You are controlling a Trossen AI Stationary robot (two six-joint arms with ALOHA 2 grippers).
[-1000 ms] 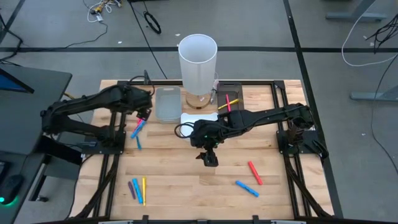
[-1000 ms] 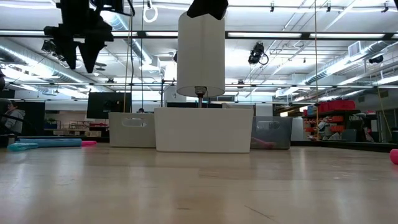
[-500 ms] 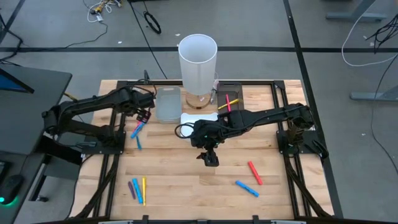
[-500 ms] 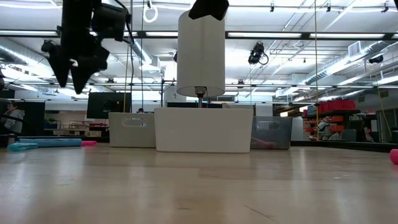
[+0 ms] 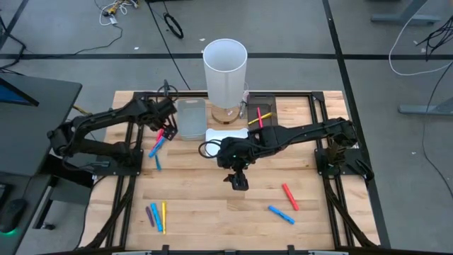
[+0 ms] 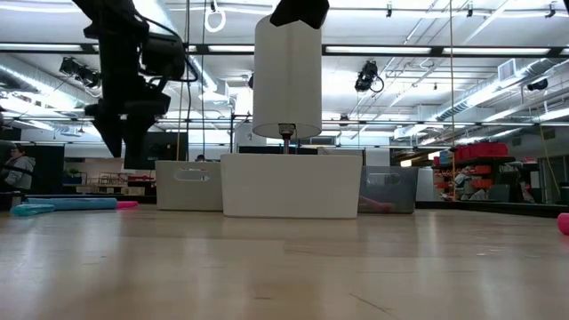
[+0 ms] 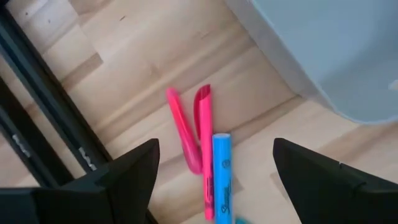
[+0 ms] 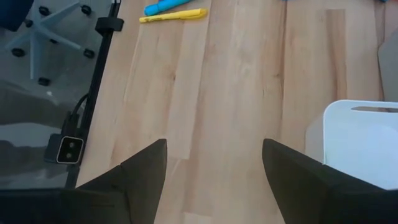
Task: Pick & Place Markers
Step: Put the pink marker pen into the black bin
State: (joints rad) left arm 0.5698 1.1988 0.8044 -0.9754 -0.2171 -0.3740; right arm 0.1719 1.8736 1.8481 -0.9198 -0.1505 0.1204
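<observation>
Left gripper [image 7: 211, 180] wide open, empty, above two pink plastic markers [image 7: 194, 127]. Centre over one, drop straight. Right gripper [image 5: 238, 181] part-open, empty, mid-table.

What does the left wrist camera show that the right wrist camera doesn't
Only the left wrist view shows two pink markers beside a blue marker under the open left claw, next to the clear tray. Only the right wrist view shows a yellow marker, another blue marker, the white tray and the open right claw. Both show the wooden table.
</observation>
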